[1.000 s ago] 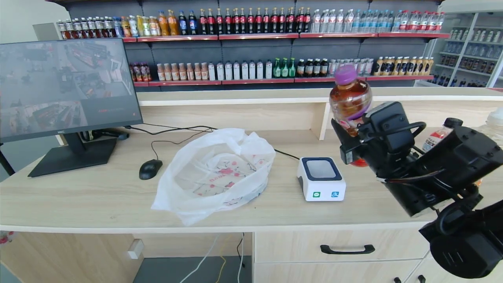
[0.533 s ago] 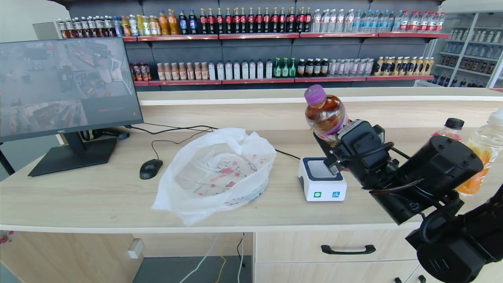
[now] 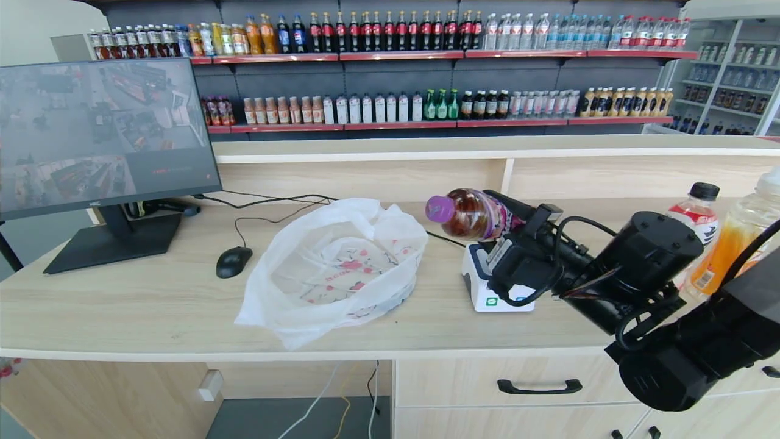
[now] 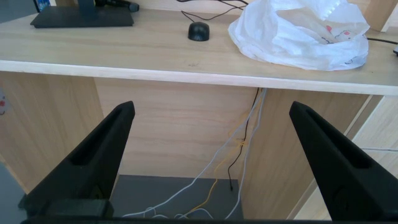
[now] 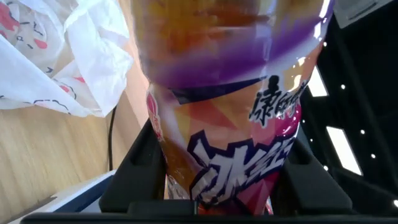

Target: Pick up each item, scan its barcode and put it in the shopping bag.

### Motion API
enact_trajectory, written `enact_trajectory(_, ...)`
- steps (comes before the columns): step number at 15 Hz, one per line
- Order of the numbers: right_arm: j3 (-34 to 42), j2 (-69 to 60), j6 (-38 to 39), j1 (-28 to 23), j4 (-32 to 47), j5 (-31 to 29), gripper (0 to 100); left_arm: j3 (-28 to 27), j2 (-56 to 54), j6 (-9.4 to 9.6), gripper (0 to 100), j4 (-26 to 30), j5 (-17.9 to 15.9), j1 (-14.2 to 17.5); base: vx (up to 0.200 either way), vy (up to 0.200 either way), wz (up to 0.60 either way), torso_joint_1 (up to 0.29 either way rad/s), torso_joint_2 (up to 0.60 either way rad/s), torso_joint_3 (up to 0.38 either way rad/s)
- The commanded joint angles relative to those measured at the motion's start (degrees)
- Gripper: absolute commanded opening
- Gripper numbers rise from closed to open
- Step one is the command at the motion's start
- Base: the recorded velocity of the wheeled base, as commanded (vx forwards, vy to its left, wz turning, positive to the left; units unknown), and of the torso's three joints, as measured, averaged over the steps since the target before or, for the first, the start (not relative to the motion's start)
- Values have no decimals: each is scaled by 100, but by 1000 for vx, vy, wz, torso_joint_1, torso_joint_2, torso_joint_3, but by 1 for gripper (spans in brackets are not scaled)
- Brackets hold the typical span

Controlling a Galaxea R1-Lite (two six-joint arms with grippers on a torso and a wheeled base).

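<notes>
1. Right gripper (image 3: 504,221): the claw is pinching the clear plastic bottle of amber tea with a purple cap (image 3: 468,214) by its labelled lower body. In the right wrist view the two black fingers (image 5: 132,169) press against opposite sides of the label.
2. Bottle attitude: it lies almost horizontal, held clear of the light wooden counter (image 3: 152,305). Its cap points toward the counter's left end and the white translucent plastic shopping bag (image 3: 335,268).
3. Bottle position: it is directly above the small white box-shaped barcode scanner (image 3: 478,286). The scanner stands right of the counter's middle, near the front edge. The arm covers part of the scanner.
4. Shopping bag: it lies open and slumped at the middle of the counter, just beside the scanner and apart from it.
5. Left gripper (image 4: 211,111): the claw is spread wide and holds nothing. It sits in front of the counter's front edge, a little above the top surface.
6. Right end of the counter: a clear bottle with a black cap and red-and-white label (image 3: 694,210) stands beside a clear bottle of orange drink (image 3: 734,238).
7. Left end of the counter: a black flat monitor on a stand (image 3: 103,134), with a black computer mouse (image 3: 233,262) between it and the bag.
</notes>
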State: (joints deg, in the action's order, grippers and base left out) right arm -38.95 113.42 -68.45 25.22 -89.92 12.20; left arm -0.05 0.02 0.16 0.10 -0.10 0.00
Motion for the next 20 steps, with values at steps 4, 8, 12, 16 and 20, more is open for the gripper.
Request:
enact_trajectory(4, -69, 268, -538, -44, -8, 397, 0, -4, -2, 2, 100, -1, 1, 0, 0, 0, 0, 0, 0, 0)
enact_trajectory(8, -60, 409, -766, -149, -8, 643, 0, 5, -2, 2, 100, -1, 1, 0, 0, 0, 0, 0, 0, 0)
enact_trajectory(12, -51, 479, -1004, -158, -8, 810, 0, 5, -2, 2, 100, -1, 1, 0, 0, 0, 0, 0, 0, 0)
enact_trajectory(16, -7, 611, -1179, -184, -8, 933, 0, -4, -2, 2, 100, -1, 1, 0, 0, 0, 0, 0, 0, 0)
enact_trajectory(20, -16, 690, -1197, -211, -8, 942, 0, 5, -2, 2, 100, -1, 1, 0, 0, 0, 0, 0, 0, 0)
